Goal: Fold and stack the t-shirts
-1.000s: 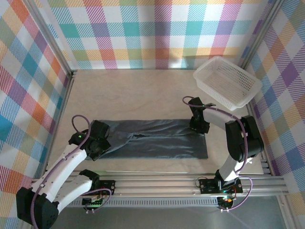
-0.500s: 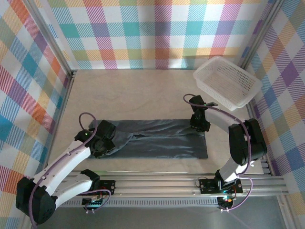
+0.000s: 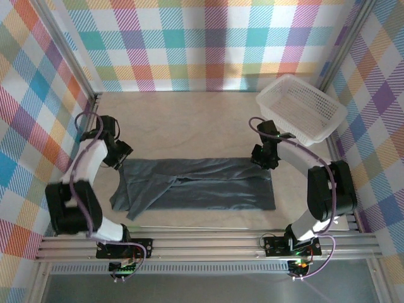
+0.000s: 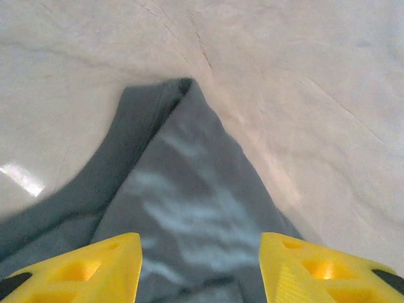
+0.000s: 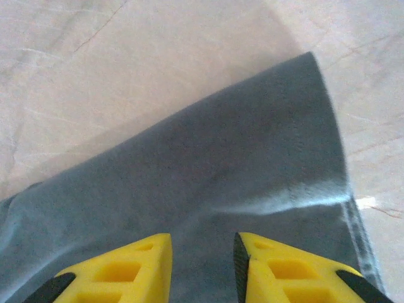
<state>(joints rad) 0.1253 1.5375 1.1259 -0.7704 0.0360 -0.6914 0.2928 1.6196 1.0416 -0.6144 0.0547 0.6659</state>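
Note:
A dark slate-grey t-shirt (image 3: pixel 208 186) lies flat as a long band across the middle of the table, its left end bunched toward the near side. My left gripper (image 3: pixel 124 158) hovers over the shirt's far left corner. In the left wrist view its yellow fingers (image 4: pixel 95 268) stand wide open (image 4: pixel 199 243) with the cloth (image 4: pixel 183 189) lying loose beneath them. My right gripper (image 3: pixel 264 163) sits over the shirt's far right corner. Its jaws (image 5: pixel 202 238) stand a little apart above the cloth (image 5: pixel 221 164), with nothing pinched between them.
A white mesh basket (image 3: pixel 302 107) stands at the back right corner. Plaid walls close in the back and both sides. An aluminium rail (image 3: pixel 202 243) runs along the near edge. Bare tabletop (image 3: pixel 183 126) stretches behind the shirt.
My left gripper let go of the shirt's left end, opened, and swung away to the far left corner. The right gripper opened slightly and edged toward the back.

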